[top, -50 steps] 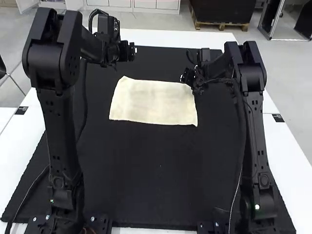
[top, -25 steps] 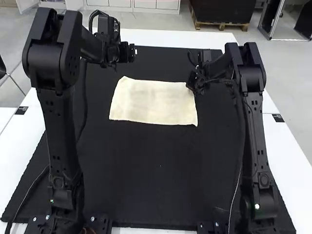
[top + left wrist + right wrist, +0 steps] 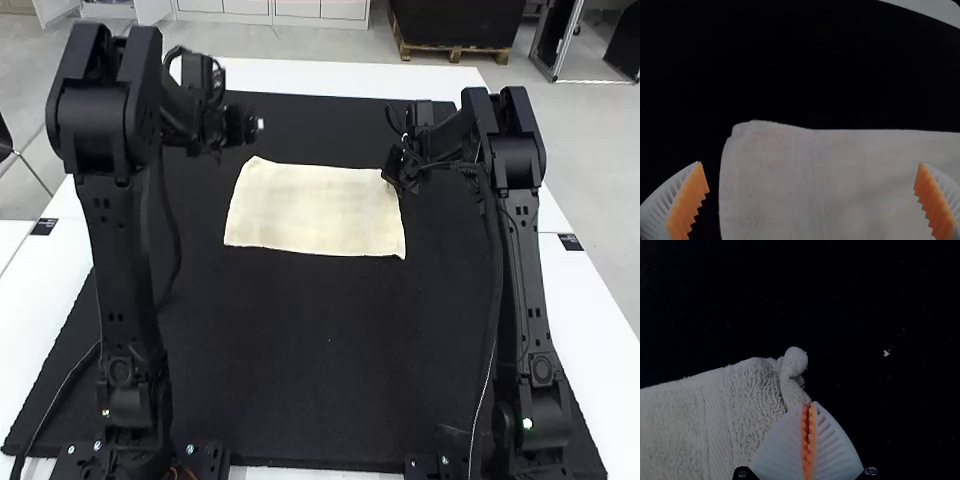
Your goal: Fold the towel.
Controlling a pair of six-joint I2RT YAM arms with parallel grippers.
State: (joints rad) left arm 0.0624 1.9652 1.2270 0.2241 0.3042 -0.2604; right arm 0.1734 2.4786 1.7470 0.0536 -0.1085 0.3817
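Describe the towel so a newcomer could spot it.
On the white table lies a black mat. Toward its far side a cream towel lies flat, one corner pinched by the right gripper. Its pale cloth sets it apart from the black mat.

A hand could have slipped in over the black mat [image 3: 330, 350] at the lower middle of the frame, between the left arm [image 3: 120, 265] and the right arm [image 3: 518, 265], which walled off the sides. Another gap ran through the upper middle, between the left tool [image 3: 243, 127], in the way at upper left, and the right tool [image 3: 395, 175], blocking the towel's [image 3: 315, 210] upper-right corner.
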